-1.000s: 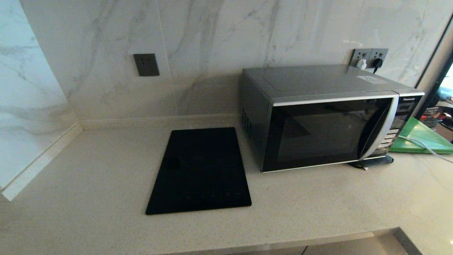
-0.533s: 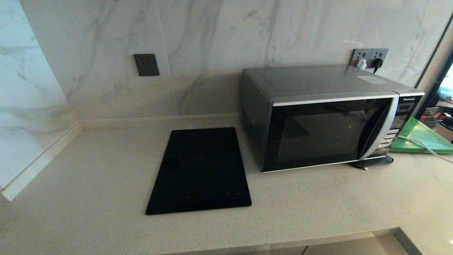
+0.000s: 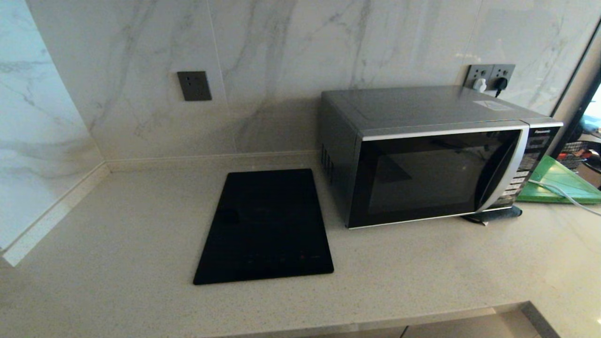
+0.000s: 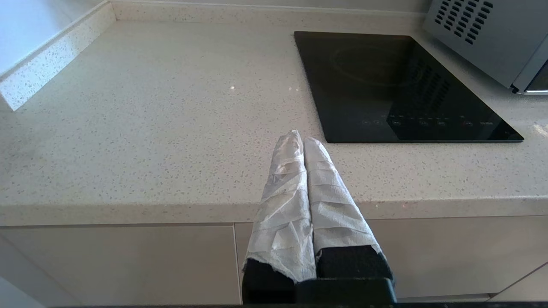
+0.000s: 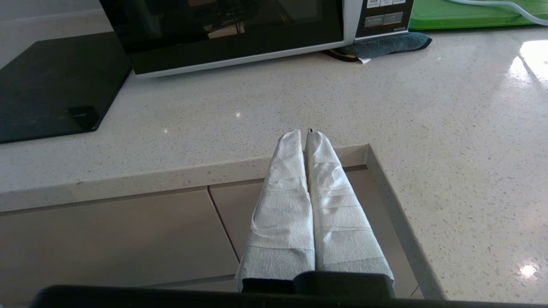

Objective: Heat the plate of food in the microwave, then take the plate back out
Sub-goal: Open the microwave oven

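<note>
The silver-grey microwave (image 3: 436, 155) stands at the back right of the counter, its dark glass door closed; part of it also shows in the right wrist view (image 5: 222, 34). The plate of food is out of view in every frame. My left gripper (image 4: 303, 139) hangs just off the counter's front edge, short of the black cooktop, its white-wrapped fingers pressed together on nothing. My right gripper (image 5: 305, 132) is shut and empty too, at the front edge near the counter's inner corner. Neither arm shows in the head view.
A flat black glass cooktop (image 3: 265, 225) lies left of the microwave. A green board (image 3: 558, 180) with a pale hose over it sits to the microwave's right, and a dark folded cloth (image 5: 385, 42) lies under its front right corner. Wall sockets (image 3: 490, 75) are behind it.
</note>
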{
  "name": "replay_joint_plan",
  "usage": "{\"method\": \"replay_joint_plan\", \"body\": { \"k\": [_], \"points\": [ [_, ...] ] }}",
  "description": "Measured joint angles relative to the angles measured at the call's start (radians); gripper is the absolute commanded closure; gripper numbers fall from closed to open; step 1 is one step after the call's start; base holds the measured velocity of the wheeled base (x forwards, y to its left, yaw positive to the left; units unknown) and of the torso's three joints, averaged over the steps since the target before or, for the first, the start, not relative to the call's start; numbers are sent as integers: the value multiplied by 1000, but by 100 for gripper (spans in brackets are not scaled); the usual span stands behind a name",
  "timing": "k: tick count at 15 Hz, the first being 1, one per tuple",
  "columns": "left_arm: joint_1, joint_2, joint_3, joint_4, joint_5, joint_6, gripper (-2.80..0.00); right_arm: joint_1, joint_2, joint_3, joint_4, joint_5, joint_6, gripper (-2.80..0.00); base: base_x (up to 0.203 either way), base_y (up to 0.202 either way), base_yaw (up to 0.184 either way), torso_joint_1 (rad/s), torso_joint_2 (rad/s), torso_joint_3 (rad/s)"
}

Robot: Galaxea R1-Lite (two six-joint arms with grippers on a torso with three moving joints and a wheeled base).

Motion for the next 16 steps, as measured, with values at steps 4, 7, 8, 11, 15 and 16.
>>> {"method": "replay_joint_plan", "body": {
  "k": [4, 7, 8, 11, 15, 16],
  "points": [
    [0, 0, 0, 0, 0, 0, 0, 0, 0, 0, 0, 0, 0, 0, 0, 0, 0, 0, 0, 0],
    [0, 0, 0, 0, 0, 0, 0, 0, 0, 0, 0, 0, 0, 0, 0, 0, 0, 0, 0, 0],
    [0, 0, 0, 0, 0, 0, 0, 0, 0, 0, 0, 0, -1, 0, 0, 0, 0, 0, 0, 0],
    [0, 0, 0, 0, 0, 0, 0, 0, 0, 0, 0, 0, 0, 0, 0, 0, 0, 0, 0, 0],
    [0, 0, 0, 0, 0, 0, 0, 0, 0, 0, 0, 0, 0, 0, 0, 0, 0, 0, 0, 0],
    [0, 0, 0, 0, 0, 0, 0, 0, 0, 0, 0, 0, 0, 0, 0, 0, 0, 0, 0, 0]
  ]
}}
